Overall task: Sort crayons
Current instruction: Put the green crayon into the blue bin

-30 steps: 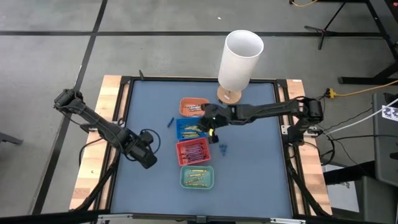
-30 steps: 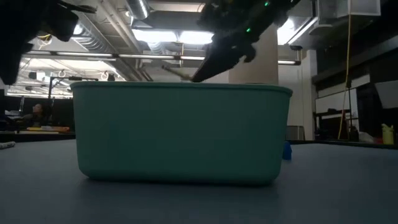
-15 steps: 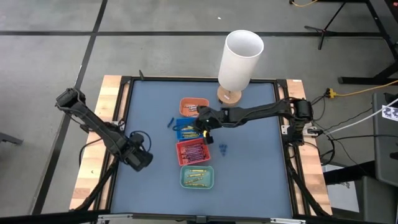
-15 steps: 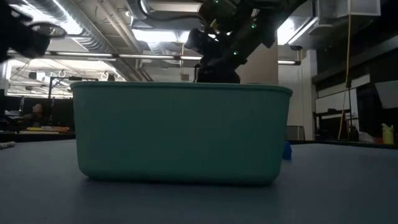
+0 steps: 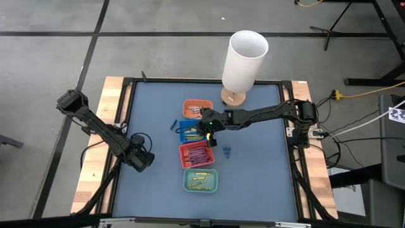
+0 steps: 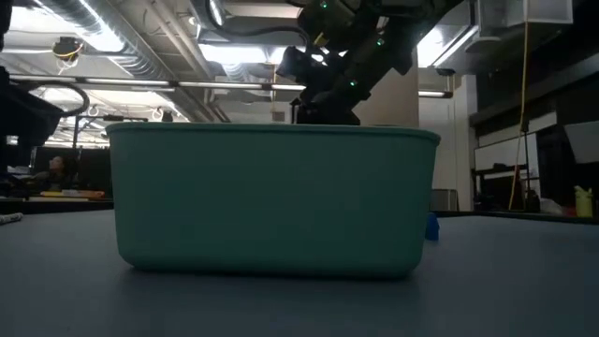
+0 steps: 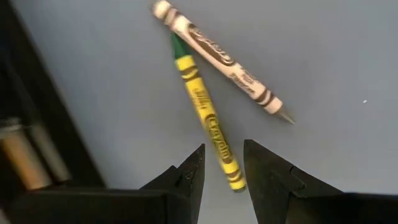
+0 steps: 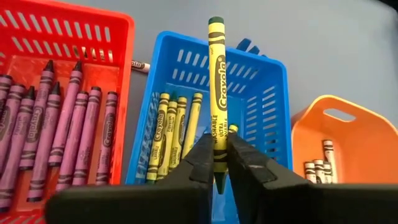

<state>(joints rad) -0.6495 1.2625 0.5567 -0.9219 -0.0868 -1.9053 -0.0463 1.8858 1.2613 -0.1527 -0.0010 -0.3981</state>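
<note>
two arms are over the blue table [image 5: 152,114], and from where i stand the left one is bent low near the table's left edge, elbow out over the wooden border. the left gripper [image 5: 140,160] points down at the mat with its fingers parted and nothing between them. just ahead of its tips lie two loose crayons that touch near one end: a yellow crayon [image 7: 207,116] whose near end sits just beside the gap of the fingers, and a white crayon [image 7: 222,59] lying slantwise across its far end.

moving right, the right arm stretches nearly flat from the table's right side toward the column of four trays. the right gripper [image 5: 208,125] hovers over the blue tray [image 8: 272,107], its fingers pressed on the lower part of a yellow-green crayon [image 8: 217,87] that stands nearly upright, long axis along the fingers, one dark end showing above them. more yellow crayons lie lengthwise in that tray; purple ones fill the red tray [image 8: 122,37], and the orange tray [image 8: 354,149] is cut off at the edge. in the low view the teal tray [image 6: 271,201] blocks almost everything behind it.
</note>
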